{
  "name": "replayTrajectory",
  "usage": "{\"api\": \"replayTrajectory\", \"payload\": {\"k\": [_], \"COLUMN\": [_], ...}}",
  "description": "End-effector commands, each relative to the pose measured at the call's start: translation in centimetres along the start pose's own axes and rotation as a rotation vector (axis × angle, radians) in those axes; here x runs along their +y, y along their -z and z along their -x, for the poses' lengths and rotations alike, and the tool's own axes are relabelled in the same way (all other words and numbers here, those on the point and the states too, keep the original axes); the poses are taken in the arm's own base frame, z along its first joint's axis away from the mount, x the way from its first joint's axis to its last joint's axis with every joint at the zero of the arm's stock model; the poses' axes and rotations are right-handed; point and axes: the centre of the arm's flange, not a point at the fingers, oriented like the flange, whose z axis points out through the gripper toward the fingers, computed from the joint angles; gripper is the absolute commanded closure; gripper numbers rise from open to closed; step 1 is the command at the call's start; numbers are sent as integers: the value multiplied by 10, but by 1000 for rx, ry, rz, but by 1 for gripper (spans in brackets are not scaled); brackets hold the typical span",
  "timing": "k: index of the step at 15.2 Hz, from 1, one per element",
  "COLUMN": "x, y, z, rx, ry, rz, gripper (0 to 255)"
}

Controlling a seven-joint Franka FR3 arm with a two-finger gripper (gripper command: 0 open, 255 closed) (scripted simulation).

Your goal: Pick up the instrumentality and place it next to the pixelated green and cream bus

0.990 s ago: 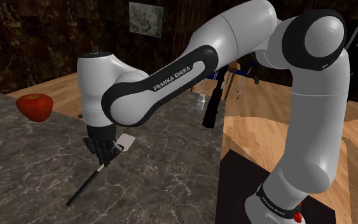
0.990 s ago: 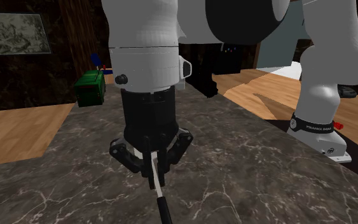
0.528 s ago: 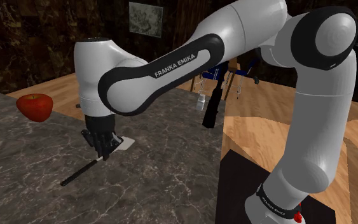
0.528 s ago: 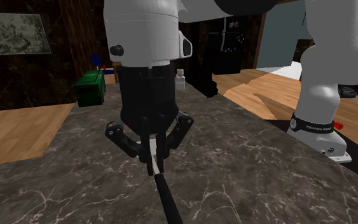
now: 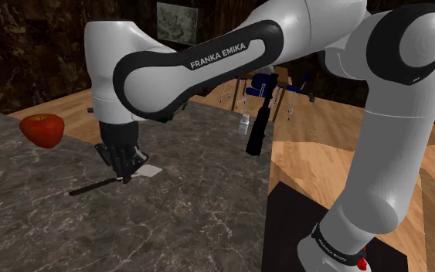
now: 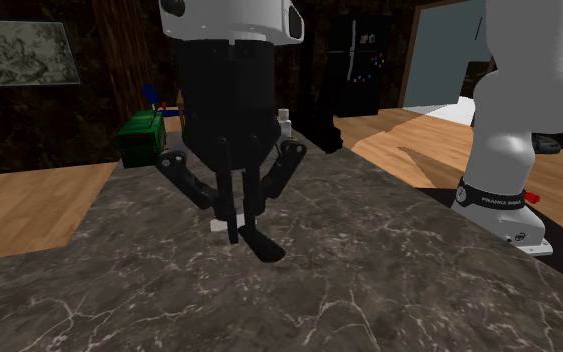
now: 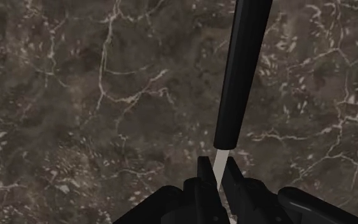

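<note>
Gripper [image 5: 123,167]: fingers [image 7: 204,173] clamped on the pale shaft of the tool [image 5: 100,185] between handle and blade, a slim implement with a long black handle. In the wrist view the shaft is pinched between the two pads and the handle [image 7: 241,70] runs away from them over the dark marbled counter [image 7: 75,95]. Change noted over the last second: the hand has risen and travelled toward the shoulder view's left. The handle, which slanted steeply down to the counter a second ago, now lies close to level. Judgement: the tool appears lifted clear of the surface, so the pick is done and the carry has begun. The change of angle suggests it may be pivoting in the grip, which sits mid-tool, on the pale shaft; some risk of slip. In the second exterior view the gripper [image 6: 235,222] stands higher than before, with the green bus [image 6: 141,140] beyond it toward that view's left, near the far end of the counter and well apart from the tool. A red apple [image 5: 42,129] lies on the counter toward the shoulder view's left, clear of the hand. Placement not yet done.
</note>
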Motion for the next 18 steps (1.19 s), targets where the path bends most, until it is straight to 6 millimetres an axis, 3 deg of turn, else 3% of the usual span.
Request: {"api": "replayTrajectory", "payload": {"k": [1, 18], "x": [0, 0], "y": [10, 97], "z": [0, 6], "rx": [0, 0], "ry": [0, 0], "rz": [0, 0], "gripper": [255, 255]}}
